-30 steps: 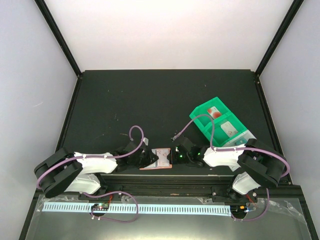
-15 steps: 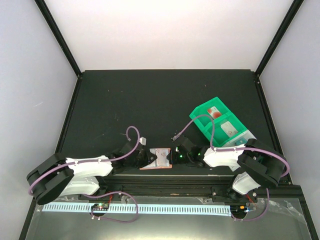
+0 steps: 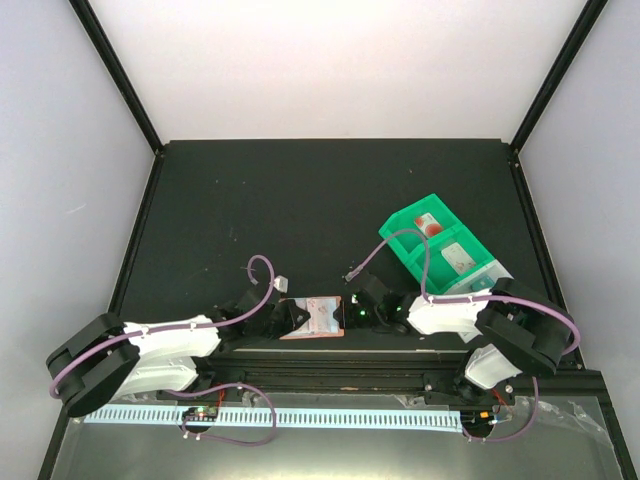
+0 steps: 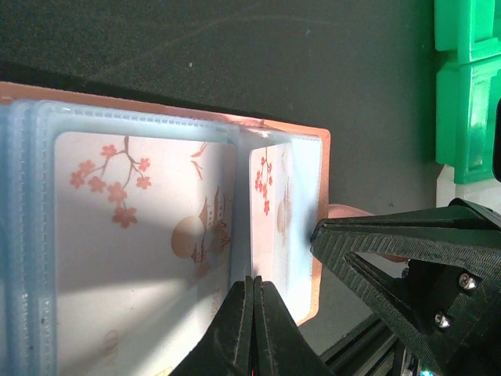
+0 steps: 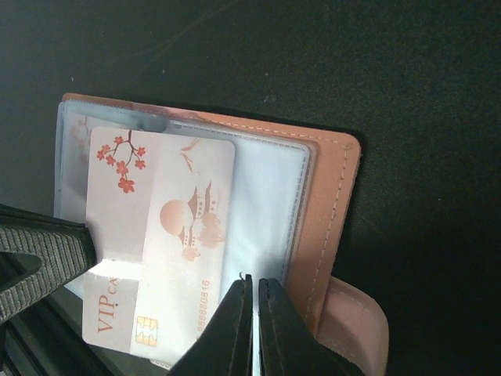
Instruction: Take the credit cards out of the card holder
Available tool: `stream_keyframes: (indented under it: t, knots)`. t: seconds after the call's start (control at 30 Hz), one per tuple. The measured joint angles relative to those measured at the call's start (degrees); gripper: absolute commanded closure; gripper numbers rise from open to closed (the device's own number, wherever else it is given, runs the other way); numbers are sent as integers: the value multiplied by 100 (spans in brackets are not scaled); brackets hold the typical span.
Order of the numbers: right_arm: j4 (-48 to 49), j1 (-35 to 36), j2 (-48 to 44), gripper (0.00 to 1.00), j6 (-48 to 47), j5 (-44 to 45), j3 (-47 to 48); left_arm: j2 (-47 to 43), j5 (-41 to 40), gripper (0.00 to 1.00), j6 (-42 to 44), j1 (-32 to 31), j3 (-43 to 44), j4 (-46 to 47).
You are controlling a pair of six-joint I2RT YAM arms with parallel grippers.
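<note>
From above, the open card holder (image 3: 322,315) lies between the left gripper (image 3: 296,318) and right gripper (image 3: 351,312); beyond its right, a green bin (image 3: 400,226) holds two pale items (image 3: 428,224). Left wrist: left jaws closed together over its blue sleeves (image 4: 31,235). Right wrist: right jaws closed together beside a blossom-printed credit card (image 5: 168,227) protruding from a sleeve.

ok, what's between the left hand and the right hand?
The open card holder, with a blossom-print card in its pockets. The left hand and right hand are shut at its opposite edges. Clearest in the top view.
</note>
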Motion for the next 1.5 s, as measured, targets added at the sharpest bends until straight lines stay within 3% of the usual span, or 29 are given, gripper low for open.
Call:
stream_keyframes:
  t: [0.73, 1.0, 1.17, 1.3, 1.5]
  knots:
    - [140, 2, -81, 85, -26, -317, -50, 7, 4, 98, 52, 0, 0, 7]
    - [492, 0, 170, 88, -9, -402, -42, 96, 28, 98, 92, 0, 2, 9]
    - [785, 0, 345, 88, 17, -514, -44, 146, 76, 84, 114, 0, 2, 103]
    - [898, 2, 363, 89, 55, -533, -87, 269, 190, 78, 111, 0, 2, 260]
    - [994, 0, 393, 89, 116, -557, -118, 437, 271, 97, 109, -2, 4, 485]
